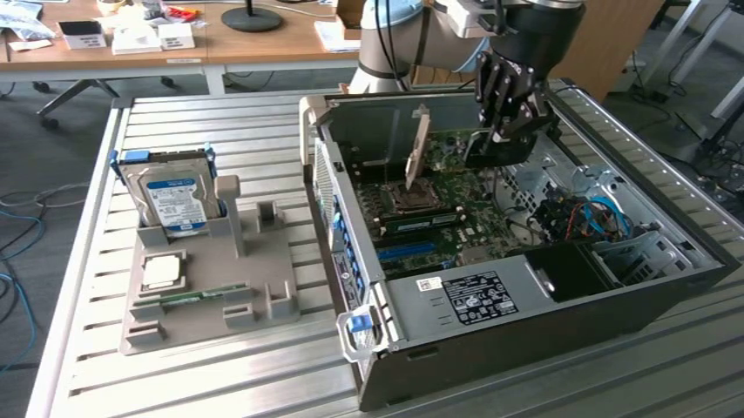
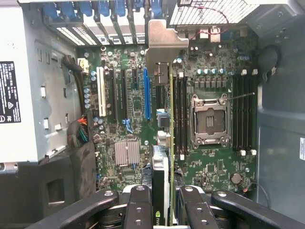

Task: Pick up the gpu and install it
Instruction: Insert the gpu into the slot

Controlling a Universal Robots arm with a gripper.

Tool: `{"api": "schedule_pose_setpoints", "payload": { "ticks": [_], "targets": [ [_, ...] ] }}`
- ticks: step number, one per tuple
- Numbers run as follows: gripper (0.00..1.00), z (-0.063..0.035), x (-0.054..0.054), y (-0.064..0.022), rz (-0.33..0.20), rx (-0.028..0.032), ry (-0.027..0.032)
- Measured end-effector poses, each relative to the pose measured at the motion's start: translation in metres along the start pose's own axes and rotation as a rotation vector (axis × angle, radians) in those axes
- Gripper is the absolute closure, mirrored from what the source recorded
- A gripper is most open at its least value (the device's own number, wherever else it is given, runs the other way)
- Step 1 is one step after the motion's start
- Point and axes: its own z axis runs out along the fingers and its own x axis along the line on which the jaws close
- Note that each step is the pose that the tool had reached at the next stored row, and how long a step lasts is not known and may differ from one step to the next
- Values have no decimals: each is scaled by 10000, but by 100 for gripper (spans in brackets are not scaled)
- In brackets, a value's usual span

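The gpu [image 1: 489, 150] is a dark card with a silvery bracket [image 2: 162, 47] at one end. It hangs on edge inside the open computer case [image 1: 384, 287], above the green motherboard [image 2: 128, 109]. My gripper [image 1: 507, 129] reaches down into the case from above and is shut on the card's dark end. In the wrist view the gripper [image 2: 160, 202] has fingers [image 2: 138, 205] on both sides of the card. The card lies between the blue slot [image 2: 147, 95] and the empty processor socket [image 2: 209, 119]. I cannot tell whether its lower edge touches a slot.
A grey parts holder [image 1: 233, 305] stands on the slatted table at the exterior view's left, with a silver hard drive [image 1: 174, 198], a processor chip [image 1: 163, 272] and a green memory stick [image 1: 192, 297]. In the case are the power supply [image 1: 476, 298] and blue cables [image 1: 598, 218].
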Motion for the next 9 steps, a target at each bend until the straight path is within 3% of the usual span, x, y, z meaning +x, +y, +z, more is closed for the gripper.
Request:
{"api": "schedule_pose_setpoints", "payload": {
  "ticks": [9],
  "targets": [
    [73,131,38,45,-1,-2,3]
  ]
}}
